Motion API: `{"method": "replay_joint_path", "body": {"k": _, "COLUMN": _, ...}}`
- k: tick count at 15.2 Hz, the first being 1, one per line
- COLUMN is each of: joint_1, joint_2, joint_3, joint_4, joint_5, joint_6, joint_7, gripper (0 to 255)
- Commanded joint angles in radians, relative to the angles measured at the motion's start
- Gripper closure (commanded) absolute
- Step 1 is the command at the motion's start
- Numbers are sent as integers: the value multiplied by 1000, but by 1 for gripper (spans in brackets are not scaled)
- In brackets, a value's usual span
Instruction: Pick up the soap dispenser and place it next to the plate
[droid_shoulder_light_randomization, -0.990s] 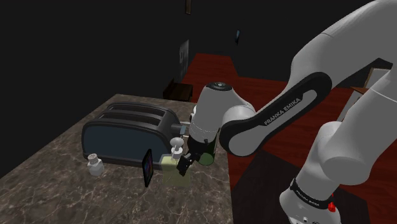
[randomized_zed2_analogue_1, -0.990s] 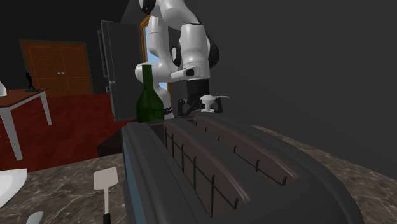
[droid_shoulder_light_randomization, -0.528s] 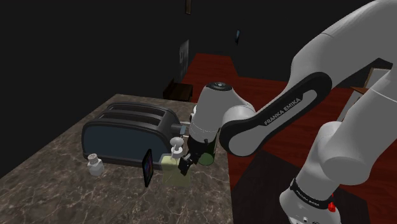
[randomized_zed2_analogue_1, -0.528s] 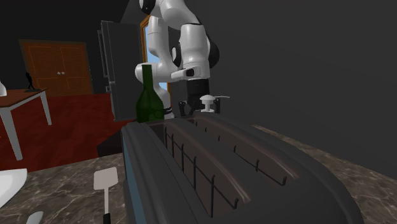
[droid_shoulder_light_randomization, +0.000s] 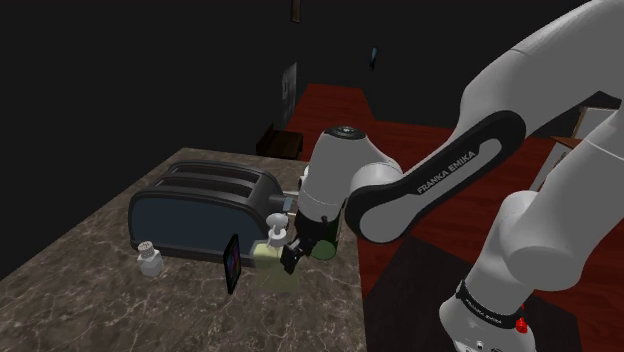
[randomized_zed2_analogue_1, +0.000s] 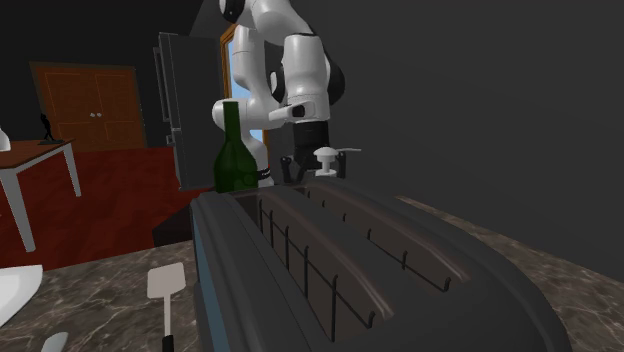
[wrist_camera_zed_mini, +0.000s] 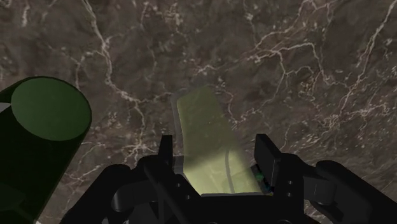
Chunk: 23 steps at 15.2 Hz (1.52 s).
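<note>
The soap dispenser (droid_shoulder_light_randomization: 277, 262) is a pale yellow-green bottle with a white pump head (randomized_zed2_analogue_1: 328, 155). It sits at the near end of the dark toaster (droid_shoulder_light_randomization: 200, 205), by the counter's edge. My gripper (droid_shoulder_light_randomization: 291, 256) comes down on it from above and is shut on its body. In the wrist view the pale body (wrist_camera_zed_mini: 207, 137) is clasped between the two black fingers (wrist_camera_zed_mini: 267, 156). A white curved rim (randomized_zed2_analogue_1: 12, 290) at the second exterior view's lower left may be the plate.
A green bottle (wrist_camera_zed_mini: 44, 124) stands close beside the gripper, behind the arm (randomized_zed2_analogue_1: 233, 150). A small white shaker (droid_shoulder_light_randomization: 149, 259) and a dark upright slab (droid_shoulder_light_randomization: 233, 263) stand in front of the toaster. A spatula (randomized_zed2_analogue_1: 165, 290) lies on the marble counter (droid_shoulder_light_randomization: 80, 290).
The fingers have closed on the dispenser. It now sits slightly higher in the shoulder view, raised with the hand.
</note>
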Motion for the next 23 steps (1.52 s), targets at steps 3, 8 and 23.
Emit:
{"method": "replay_joint_path", "body": {"k": 3, "joint_1": 10, "joint_2": -47, "joint_3": -13, "joint_4": 19, "joint_5": 21, "joint_6": -64, "joint_7": -16, "gripper": 255}}
{"method": "replay_joint_path", "body": {"k": 8, "joint_1": 19, "joint_2": -102, "joint_3": -30, "joint_4": 49, "joint_5": 37, "joint_6": -146, "joint_7": -29, "gripper": 255}}
{"method": "replay_joint_path", "body": {"k": 23, "joint_1": 27, "joint_2": -216, "joint_3": -75, "joint_4": 168, "joint_5": 46, "joint_6": -377, "joint_7": -43, "gripper": 255}}
